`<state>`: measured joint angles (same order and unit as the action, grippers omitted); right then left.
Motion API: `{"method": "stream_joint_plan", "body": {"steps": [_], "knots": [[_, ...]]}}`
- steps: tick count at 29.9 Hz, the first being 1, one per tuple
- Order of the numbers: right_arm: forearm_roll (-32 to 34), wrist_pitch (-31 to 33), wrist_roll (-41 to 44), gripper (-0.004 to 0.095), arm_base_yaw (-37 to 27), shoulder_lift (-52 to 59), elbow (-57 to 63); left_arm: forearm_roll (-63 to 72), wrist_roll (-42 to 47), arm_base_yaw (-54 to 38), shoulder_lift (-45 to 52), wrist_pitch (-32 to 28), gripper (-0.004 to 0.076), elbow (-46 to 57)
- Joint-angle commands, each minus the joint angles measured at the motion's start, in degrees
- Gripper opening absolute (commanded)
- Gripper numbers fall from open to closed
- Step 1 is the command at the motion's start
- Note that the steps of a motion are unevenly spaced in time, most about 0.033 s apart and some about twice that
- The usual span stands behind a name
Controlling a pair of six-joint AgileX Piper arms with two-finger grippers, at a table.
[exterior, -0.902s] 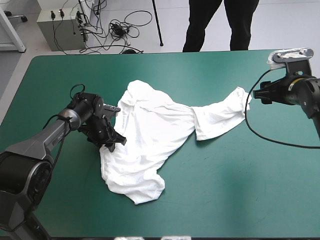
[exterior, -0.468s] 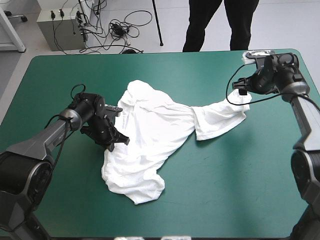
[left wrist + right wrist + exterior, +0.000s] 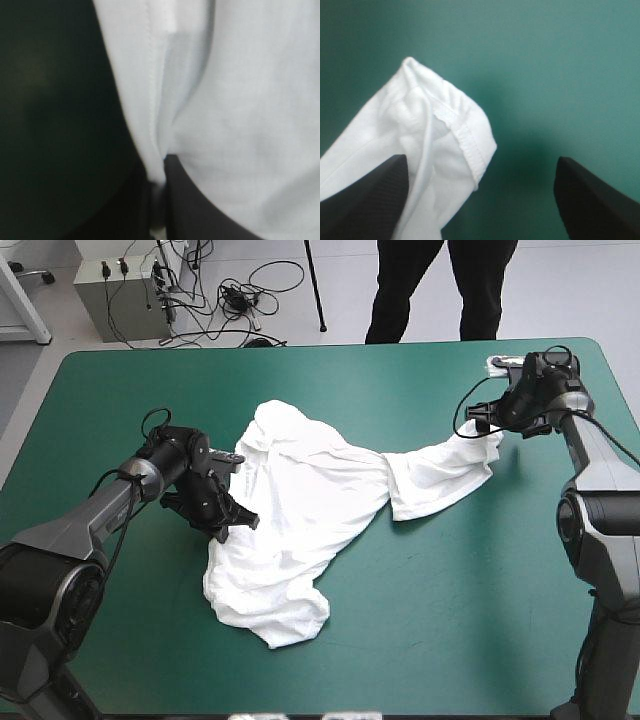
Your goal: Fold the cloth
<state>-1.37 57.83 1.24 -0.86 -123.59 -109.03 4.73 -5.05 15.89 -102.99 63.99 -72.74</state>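
Since the T-shirt point(image 3: 300, 510) lies spread but rumpled on the teal-green cover point(image 3: 470, 620), with nothing yet doubled over, I judge the work to be at the straightening stage that comes before any fold. Nearest the robot, a rounded lobe of the shirt reaches toward the table's near edge. A little farther in, at the shirt's left margin, the left gripper point(image 3: 225, 527) is clamped on the T-shirt: in its wrist view the two black fingers point(image 3: 195, 215) meet with a stitched hem pinched between them. Beyond that, the creased body of the shirt covers the middle of the table. From there what looks like a sleeve point(image 3: 440, 472) trails toward the far right corner. The right gripper point(image 3: 488, 424) hovers at its tip with its fingers wide apart. The hemmed end lies between them, closer to one finger, and is not gripped. The next move, as I read it, calls for the right gripper to close squarely on that end. Both arms would then draw apart to pull the cloth flat.
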Motion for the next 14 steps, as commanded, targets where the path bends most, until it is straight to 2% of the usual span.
{"method": "stream_joint_plan", "body": {"steps": [1, 8, 11, 14], "knots": [[-1.98, -1.83, -2.11, 0.0699, -0.97, 1.57, -2.06, -1.48, 0.65, 0.01, 1.40, -1.35, -0.0009, -0.80], [-5.13, -0.81, -4.54, 0.0480, -0.86, -2.36, -1.96, -1.48, 0.65, 0.01, 1.40, -1.35, -0.0009, -0.80], [-5.90, 0.21, -5.04, 0.0361, -0.78, -4.03, -1.96, -1.48, 0.65, 0.01, 1.40, -1.35, -0.0009, -0.80], [-8.42, 0.33, -7.56, 0.0186, -0.78, -4.83, -1.57, -1.48, 0.65, 0.01, 1.40, -1.35, -0.0009, -0.80]]}}
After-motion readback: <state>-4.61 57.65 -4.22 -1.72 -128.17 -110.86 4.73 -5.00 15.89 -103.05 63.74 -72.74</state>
